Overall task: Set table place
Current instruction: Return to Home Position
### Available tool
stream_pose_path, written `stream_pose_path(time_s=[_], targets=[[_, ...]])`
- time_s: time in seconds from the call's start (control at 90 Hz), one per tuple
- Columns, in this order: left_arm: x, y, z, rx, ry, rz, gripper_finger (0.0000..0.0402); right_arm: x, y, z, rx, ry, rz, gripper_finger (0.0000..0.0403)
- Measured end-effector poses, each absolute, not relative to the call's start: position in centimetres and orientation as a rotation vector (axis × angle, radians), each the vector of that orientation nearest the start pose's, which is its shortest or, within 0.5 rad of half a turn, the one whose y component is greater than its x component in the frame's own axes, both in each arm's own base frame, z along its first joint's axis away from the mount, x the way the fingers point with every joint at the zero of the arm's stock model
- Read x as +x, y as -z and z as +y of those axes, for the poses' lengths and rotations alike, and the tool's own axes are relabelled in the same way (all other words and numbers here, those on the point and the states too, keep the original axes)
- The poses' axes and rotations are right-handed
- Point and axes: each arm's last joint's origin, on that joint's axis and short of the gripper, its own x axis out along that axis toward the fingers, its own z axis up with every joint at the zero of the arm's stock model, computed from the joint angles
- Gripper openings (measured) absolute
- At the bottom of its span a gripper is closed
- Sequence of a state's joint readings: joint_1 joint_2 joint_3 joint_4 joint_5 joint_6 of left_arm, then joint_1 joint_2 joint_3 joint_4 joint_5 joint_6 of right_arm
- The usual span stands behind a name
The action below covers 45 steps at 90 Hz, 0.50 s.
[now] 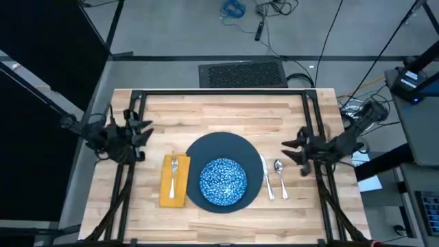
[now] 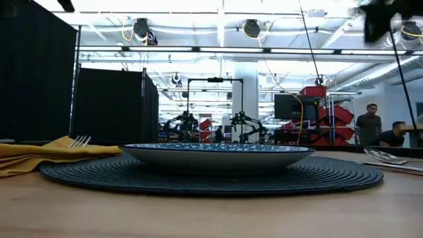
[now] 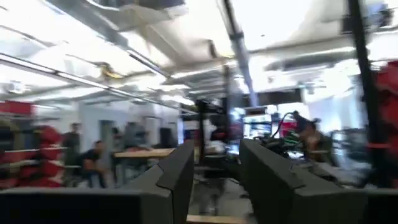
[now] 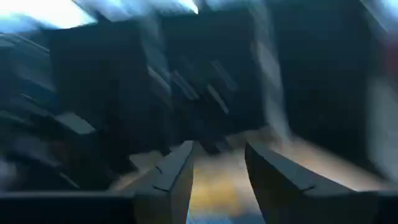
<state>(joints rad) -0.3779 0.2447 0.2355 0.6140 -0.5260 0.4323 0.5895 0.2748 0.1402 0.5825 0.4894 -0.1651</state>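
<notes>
On the table (image 1: 226,113) lies the table place. A large dark round placemat (image 1: 226,145) rests flat, and a blue-and-white speckled dish (image 1: 223,181) sits on it. A mustard-yellow napkin (image 1: 173,186) lies left of the placemat with a fork (image 1: 174,168) on top. A knife (image 1: 266,175) and a spoon (image 1: 280,173) lie right of the placemat. My left gripper (image 1: 146,130) hangs open over the table's left side, apart from the napkin. My right gripper (image 1: 288,151) hangs open just right of the spoon, above it. Both hold nothing.
Black frame rails run along the table's far edge (image 1: 223,94) and both sides. Bare wood lies between the placemat and the far edge. In the low view, people (image 2: 380,129) stand and sit in the room behind the table.
</notes>
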Motion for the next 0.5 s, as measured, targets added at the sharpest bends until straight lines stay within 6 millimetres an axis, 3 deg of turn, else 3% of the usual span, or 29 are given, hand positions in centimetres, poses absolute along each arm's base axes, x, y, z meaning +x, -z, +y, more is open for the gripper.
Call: stream_pose_path(time_s=[0.089, 0.2, 0.322, 0.5], targets=[[8.9, -27.3, -1.9, 0.191, -0.179, -0.472, 0.0115, 9.5, -23.5, 3.5, 0.016, -0.063, -0.334, 0.0137], [9.3, -26.8, -1.6, 0.210, -0.193, -0.414, 0.0115, 10.5, -21.7, 2.2, 0.116, -0.043, -0.158, 0.0137], [9.0, -26.9, -0.8, 0.215, -0.269, -0.426, 0.0115, 11.6, -21.2, 0.5, 0.162, -0.085, -0.109, 0.0137], [8.9, -25.8, -0.4, 0.139, -0.187, -0.339, 0.0115, 12.7, -19.9, -1.6, 0.259, -0.112, 0.029, 0.0137]])
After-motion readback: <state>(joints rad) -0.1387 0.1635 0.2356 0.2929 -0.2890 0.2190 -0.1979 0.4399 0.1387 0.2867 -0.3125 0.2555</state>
